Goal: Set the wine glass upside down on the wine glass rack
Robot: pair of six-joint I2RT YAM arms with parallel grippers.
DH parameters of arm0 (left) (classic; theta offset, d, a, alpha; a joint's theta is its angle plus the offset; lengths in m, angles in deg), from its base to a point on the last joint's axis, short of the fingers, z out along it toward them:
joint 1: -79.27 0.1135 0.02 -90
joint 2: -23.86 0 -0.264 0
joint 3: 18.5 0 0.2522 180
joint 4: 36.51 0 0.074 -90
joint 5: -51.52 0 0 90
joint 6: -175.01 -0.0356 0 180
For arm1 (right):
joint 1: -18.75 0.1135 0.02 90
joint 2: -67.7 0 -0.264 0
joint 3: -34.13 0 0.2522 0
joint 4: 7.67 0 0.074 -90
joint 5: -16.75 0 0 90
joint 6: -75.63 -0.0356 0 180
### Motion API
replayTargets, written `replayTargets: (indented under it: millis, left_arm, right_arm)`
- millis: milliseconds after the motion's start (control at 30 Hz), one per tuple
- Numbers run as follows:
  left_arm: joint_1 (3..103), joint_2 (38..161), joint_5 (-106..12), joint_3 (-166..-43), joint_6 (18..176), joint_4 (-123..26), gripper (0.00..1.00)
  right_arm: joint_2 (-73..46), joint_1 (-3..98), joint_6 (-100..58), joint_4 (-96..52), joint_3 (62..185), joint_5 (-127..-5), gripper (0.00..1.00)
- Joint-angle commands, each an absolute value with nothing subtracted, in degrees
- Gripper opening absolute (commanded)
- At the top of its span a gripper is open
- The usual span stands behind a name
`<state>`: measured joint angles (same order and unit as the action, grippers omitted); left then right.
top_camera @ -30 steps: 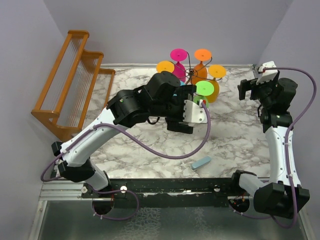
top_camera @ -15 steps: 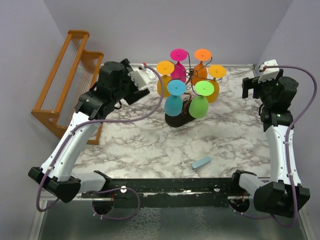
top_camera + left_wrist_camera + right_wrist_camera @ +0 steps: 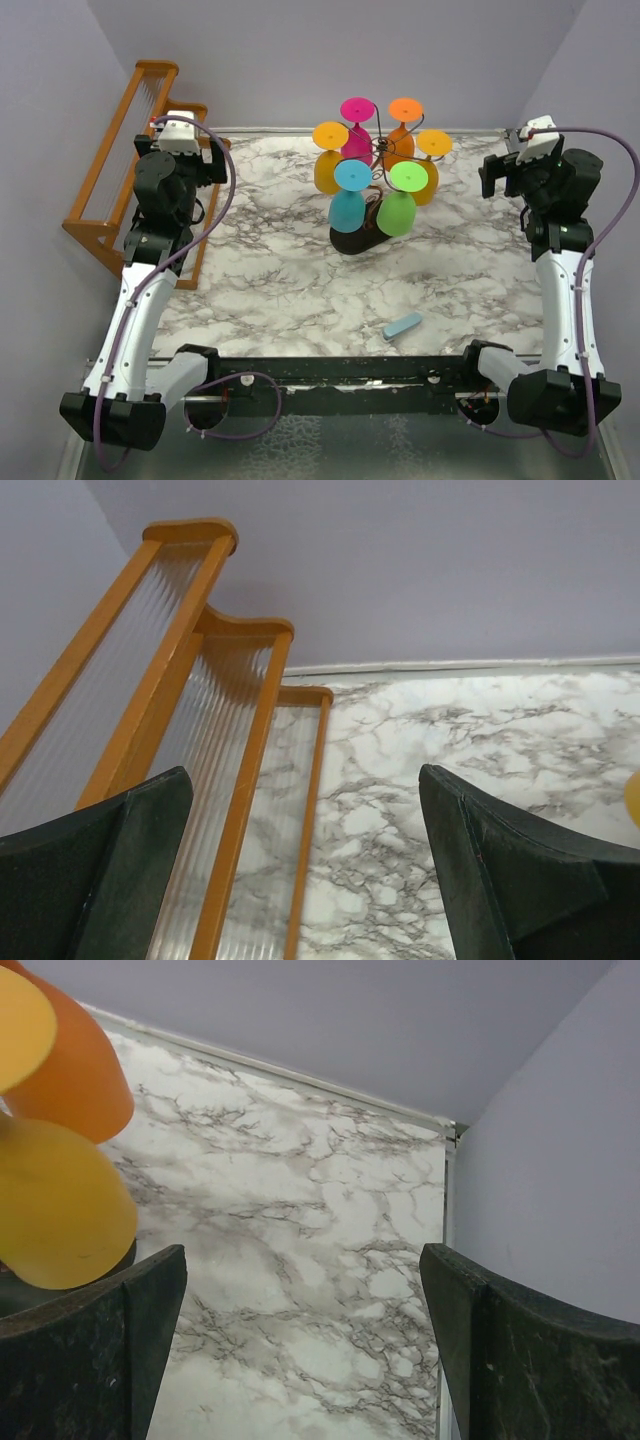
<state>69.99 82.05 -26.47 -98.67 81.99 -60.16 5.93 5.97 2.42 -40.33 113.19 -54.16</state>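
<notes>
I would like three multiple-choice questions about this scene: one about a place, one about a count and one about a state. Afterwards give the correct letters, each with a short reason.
1. Where does the small light blue block lie, relative to the wine glass rack?
A. Behind it, at the far wall
B. In front of it, on the table
C. Hanging on one of its arms

2. How many glasses hang upside down on the rack?
A. Four
B. Six
C. Eight

3. What is the state of the left gripper?
A. Open and empty
B. Shut on a glass
C. Shut on the block

Answers:
1 B: the block lies flat on the marble, nearer the camera than the rack's base.
2 B: the top view shows six round feet: pink, orange, two yellow, green and blue.
3 A: the left wrist view shows its fingers wide apart with nothing between them.
</notes>
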Motion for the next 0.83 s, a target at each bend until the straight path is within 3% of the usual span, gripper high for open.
replayTargets:
  millis: [0,800]
  left_arm:
    - [70.6,80.5,-33.3,-98.3,85.0,-58.1,0.99]
    - [70.6,74.9,-28.4,-93.7,79.2,-62.4,0.99]
  right_arm:
    - [9.8,5.7,3.0,-40.6,113.1,-50.3,1.0]
    - [15.1,5.7,3.1,-46.9,115.7,-49.6,0.99]
